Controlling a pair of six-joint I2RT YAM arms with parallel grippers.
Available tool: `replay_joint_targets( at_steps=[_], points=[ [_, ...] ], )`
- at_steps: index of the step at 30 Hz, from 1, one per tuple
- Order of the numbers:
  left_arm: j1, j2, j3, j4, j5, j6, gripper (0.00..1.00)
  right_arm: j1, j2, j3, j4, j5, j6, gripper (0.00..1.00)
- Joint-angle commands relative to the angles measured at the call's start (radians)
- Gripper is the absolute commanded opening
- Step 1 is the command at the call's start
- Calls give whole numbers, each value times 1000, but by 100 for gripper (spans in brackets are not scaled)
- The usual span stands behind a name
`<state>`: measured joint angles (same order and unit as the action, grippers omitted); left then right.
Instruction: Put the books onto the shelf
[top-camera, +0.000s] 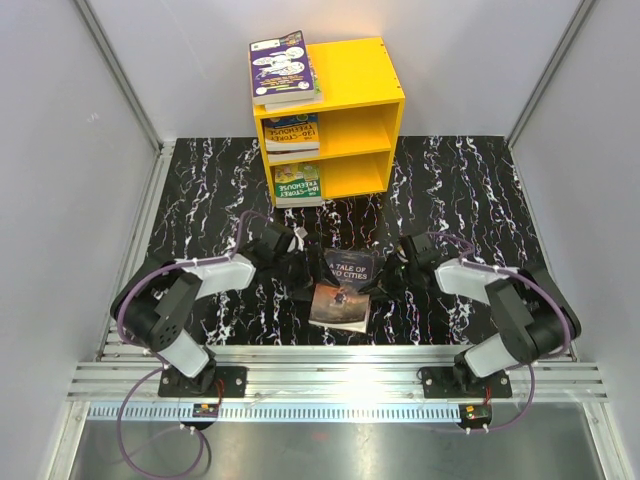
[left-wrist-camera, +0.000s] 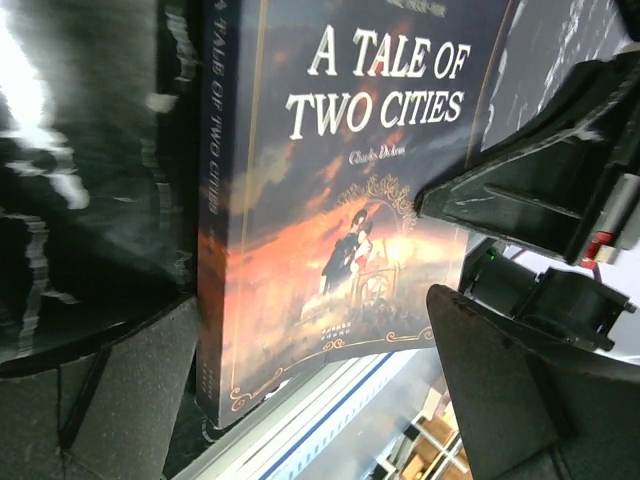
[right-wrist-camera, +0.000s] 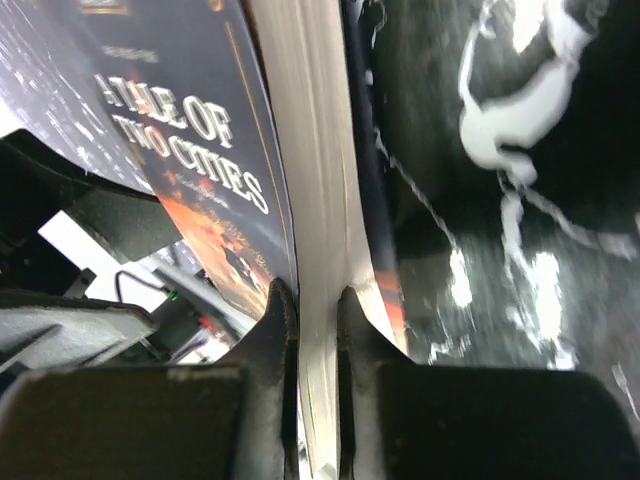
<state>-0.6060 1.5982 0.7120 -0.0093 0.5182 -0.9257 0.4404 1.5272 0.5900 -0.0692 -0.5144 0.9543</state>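
The dark book (top-camera: 343, 290), titled "A Tale of Two Cities", is seen lying face up on the tabletop (top-camera: 470, 200) between the two arms, well apart from the yellow shelf (top-camera: 360, 75) at the far side. Other books are already placed: a purple-covered stack (top-camera: 283, 68) on the shelf's top, an orange and blue one (top-camera: 292, 133) in the upper compartment, and a green one (top-camera: 298, 185) in the lower. Each of these sits towards the left, with bare room beside it.

The right hand (right-wrist-camera: 305, 300) is pressed together on the dark book's page edge (right-wrist-camera: 310, 150), with only part of the book's thickness between the fingers and the back cover outside them. The left hand (left-wrist-camera: 310, 300) is spread wide and holds nothing; its fingers are set on either side of the lower cover, near the spine.

The step in hand is judged to be the lift. Whether the pinched edge is off the tabletop yet cannot be told. A grip at one edge alone is likely to let the book hang and swing, so a slow, level raise is advised. The pinch should be kept deep enough that no pages slip out. Support at the spine from the left hand could be used before the book is carried to an open space in a compartment.
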Motion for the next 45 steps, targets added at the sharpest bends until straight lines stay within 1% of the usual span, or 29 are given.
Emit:
replay_joint_targets(
  at_steps=[1,2,3,5,6,8,12,14,18,20,22,23,27,32,36,38,41,43,44,45],
  points=[
    [-106,19,33,67,68,-17,99,66,-117,73,-62,57,-18,0],
    [-104,-22,43,37,59,-4,99,66,-154,89,-104,65,-26,0],
    [-95,-46,38,17,49,2,99,64,-232,129,-186,76,-34,0],
    [-78,-104,9,11,43,5,99,64,-329,181,-268,103,-38,0],
    [-58,-160,0,11,42,2,98,66,-357,244,-347,112,-45,0],
    [-26,-237,-16,11,37,-1,98,64,-410,336,-435,134,-52,0],
    [18,-308,-2,-20,31,1,98,61,-452,456,-530,136,-60,0],
    [37,-326,10,-12,45,-16,97,63,-469,484,-557,123,-61,0],
    [78,-372,47,6,88,-59,91,63,-513,510,-607,131,-61,0],
    [80,-395,64,74,132,-103,86,61,-539,505,-597,137,-55,0],
    [74,-399,75,161,196,-166,83,61,-552,499,-587,137,-46,0],
    [57,-400,84,178,206,-176,83,61,-559,490,-558,131,-36,0],
    [0,-385,150,91,209,-125,82,60,-568,485,-501,103,-11,0],
    [-20,-383,138,32,178,-90,82,57,-572,502,-480,96,-3,0],
    [-20,-406,155,-160,99,10,83,52,-578,505,-463,82,12,0],
    [-17,-408,144,-167,92,13,83,52,-587,507,-454,79,23,0],
    [-17,-406,104,-108,109,-22,82,49,-596,499,-439,74,37,0],
    [-18,-418,95,-86,108,-47,78,50,-608,495,-432,76,38,0],
    [-18,-425,99,-83,105,-50,73,49,-608,485,-435,76,43,0],
    [-17,-429,109,-87,102,-51,52,49,-613,479,-432,76,46,0]
  ],
)
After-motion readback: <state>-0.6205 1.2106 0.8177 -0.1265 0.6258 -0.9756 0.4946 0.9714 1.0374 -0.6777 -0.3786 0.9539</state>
